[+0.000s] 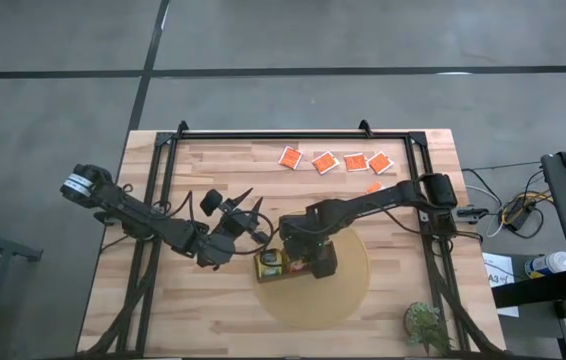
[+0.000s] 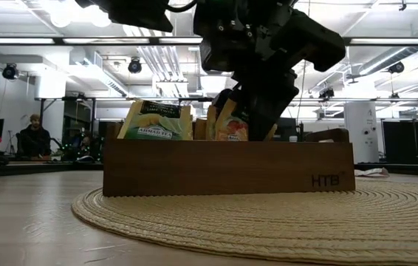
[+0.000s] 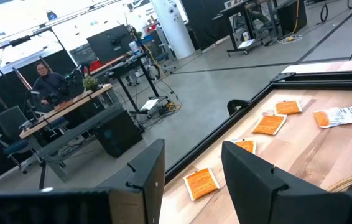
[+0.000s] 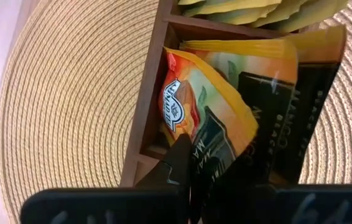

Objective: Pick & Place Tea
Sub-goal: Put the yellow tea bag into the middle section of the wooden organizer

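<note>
While the right gripper (image 1: pixel 300 262) is clamping a yellow-orange sachet (image 4: pixel 216 134) down in the wooden tray (image 2: pixel 227 168), its middle slot from what shows, the risk is snagging: packed neighbours and the divider just beside its fingers could be buckling the sachet or dragging others up on exit. Open room is only straight above. Left gripper (image 1: pixel 248 215) is hovering nearby, fingers apart, empty. Orange sachets (image 1: pixel 334 161) are lying well beyond, near the table's far edge.

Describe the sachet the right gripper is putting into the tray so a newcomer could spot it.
On the round woven mat stands a wooden tray. The right gripper is shut on a yellow-orange sachet in the middle compartment. Unlike the green-and-yellow sachets beside it, it carries a red-orange fruit picture.
</note>
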`<state>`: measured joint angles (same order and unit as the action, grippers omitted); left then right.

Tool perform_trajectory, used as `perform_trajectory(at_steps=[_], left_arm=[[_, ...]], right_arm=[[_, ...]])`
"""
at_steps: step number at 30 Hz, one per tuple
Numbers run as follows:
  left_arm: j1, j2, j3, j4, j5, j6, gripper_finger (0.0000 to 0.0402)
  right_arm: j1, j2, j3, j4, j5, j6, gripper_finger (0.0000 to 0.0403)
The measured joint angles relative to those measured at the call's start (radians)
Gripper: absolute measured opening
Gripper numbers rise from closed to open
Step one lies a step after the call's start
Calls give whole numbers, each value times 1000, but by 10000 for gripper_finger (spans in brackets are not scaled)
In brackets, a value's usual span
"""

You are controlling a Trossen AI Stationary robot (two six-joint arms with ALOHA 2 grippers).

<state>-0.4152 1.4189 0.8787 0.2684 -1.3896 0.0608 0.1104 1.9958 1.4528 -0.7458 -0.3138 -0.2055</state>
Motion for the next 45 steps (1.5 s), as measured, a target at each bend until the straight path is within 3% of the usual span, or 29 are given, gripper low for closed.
perform_trajectory(at_steps=[35,45], left_arm=[[0,0,0,0,0,0,153],[0,0,0,0,0,0,153]], right_arm=[[16,3,-2,53,0,-64,9],[16,3,-2,51,0,-65,67]])
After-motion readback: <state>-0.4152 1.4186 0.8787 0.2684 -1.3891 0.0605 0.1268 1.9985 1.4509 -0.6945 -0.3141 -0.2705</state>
